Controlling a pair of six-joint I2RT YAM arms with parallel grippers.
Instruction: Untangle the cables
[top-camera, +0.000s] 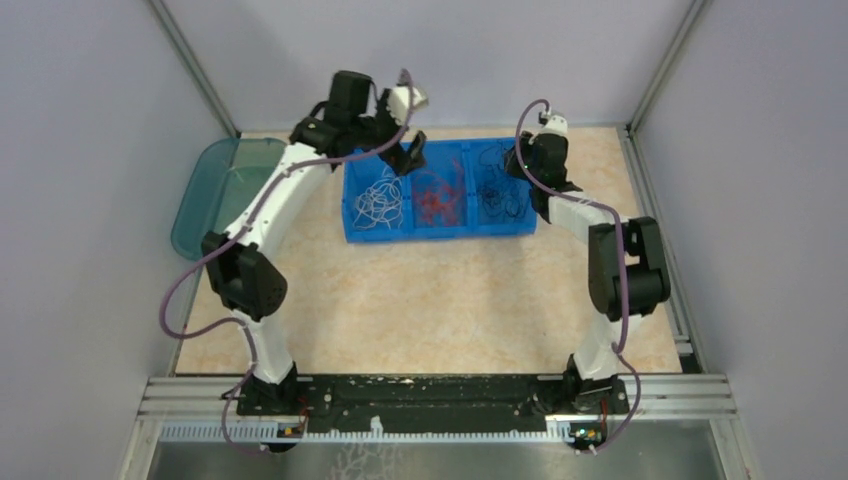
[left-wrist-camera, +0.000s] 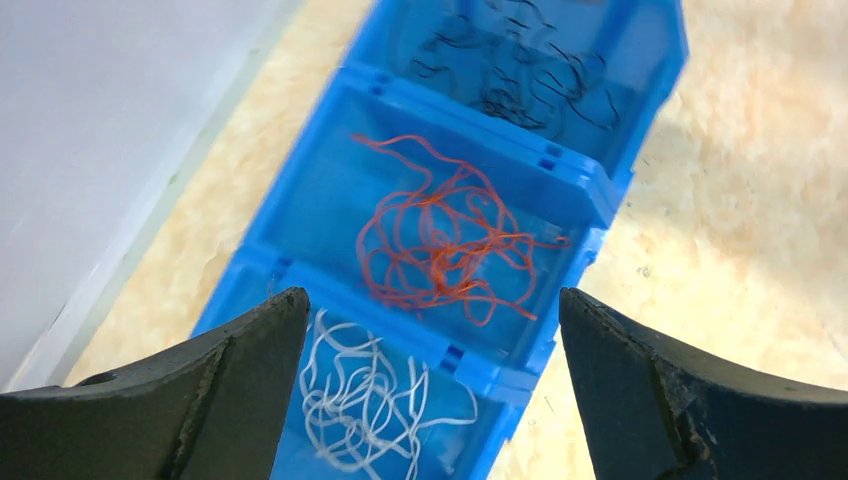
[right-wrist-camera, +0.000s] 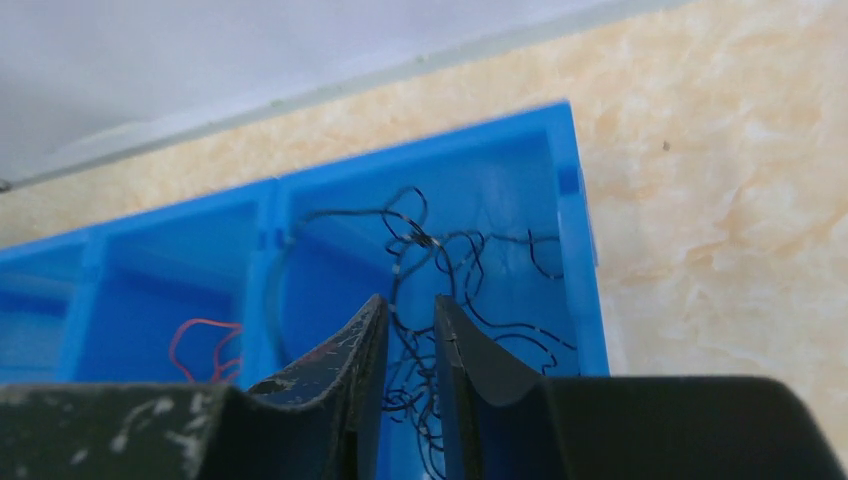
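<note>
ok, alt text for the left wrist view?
The left gripper, jaws wide open, hangs above a blue bin of three compartments on a beige table. The nearest compartment holds white cables, the middle one orange-red cables, the farthest black cables.

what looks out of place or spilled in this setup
Nothing stands out. The white cables, orange-red cables and black cables each sit in their own compartment of the blue bin, and none lie out on the table.
</note>
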